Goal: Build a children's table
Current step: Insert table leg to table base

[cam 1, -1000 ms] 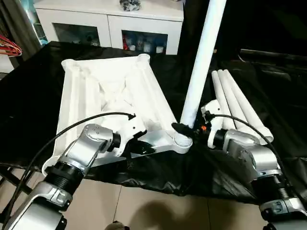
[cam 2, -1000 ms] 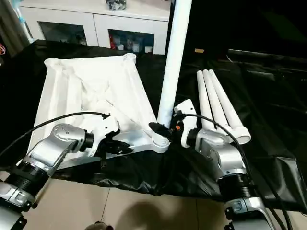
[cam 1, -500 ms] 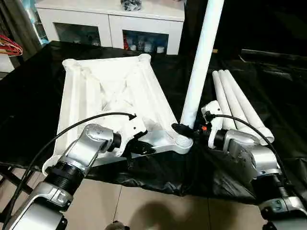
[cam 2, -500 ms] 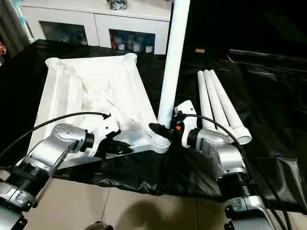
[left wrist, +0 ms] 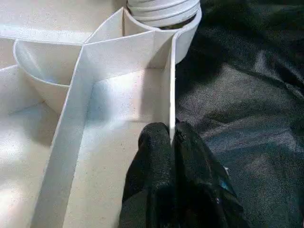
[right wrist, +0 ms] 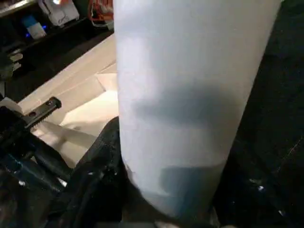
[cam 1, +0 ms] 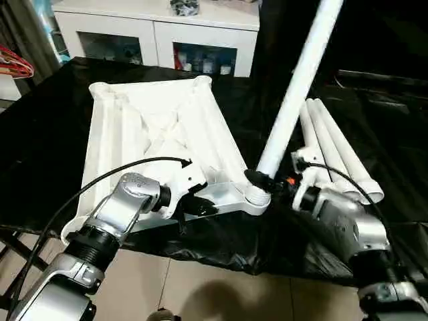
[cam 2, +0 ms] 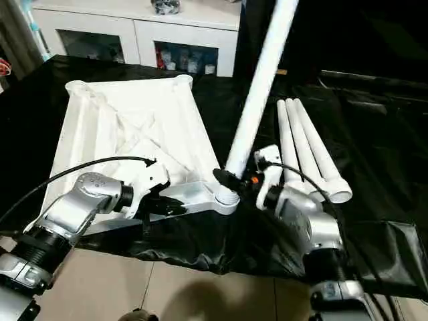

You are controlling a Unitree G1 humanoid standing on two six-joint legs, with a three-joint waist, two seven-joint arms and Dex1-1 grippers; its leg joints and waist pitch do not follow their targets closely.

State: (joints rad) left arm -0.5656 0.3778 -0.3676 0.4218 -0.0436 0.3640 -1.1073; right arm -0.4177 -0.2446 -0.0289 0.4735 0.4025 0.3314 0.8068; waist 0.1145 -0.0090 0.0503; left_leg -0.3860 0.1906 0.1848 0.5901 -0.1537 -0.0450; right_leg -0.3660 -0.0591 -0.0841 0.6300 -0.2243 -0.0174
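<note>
The children's table top (cam 1: 154,127) lies ribbed side up on the black sheet. My left gripper (cam 1: 200,204) is shut on its near rim wall (left wrist: 172,95), close to the near right corner socket (cam 1: 256,197). A white leg (cam 1: 294,93) stands with its threaded end (left wrist: 164,9) in that socket, its top leaning to the right. My right gripper (cam 1: 264,180) is shut on the leg's lower end, and the leg (right wrist: 190,95) looms large in the right wrist view. Three spare legs (cam 1: 334,147) lie side by side right of the top.
A white cabinet (cam 1: 160,33) with glass doors stands behind the black-sheeted table (cam 1: 40,134). The table's front edge runs just below my grippers, with floor (cam 1: 200,287) beneath. Red clothes hangers (cam 1: 13,67) hang at the far left.
The leg has tipped from near upright to leaning right at its top, its lower end staying at the corner socket. My right forearm shifted slightly right. My left gripper kept its hold.
</note>
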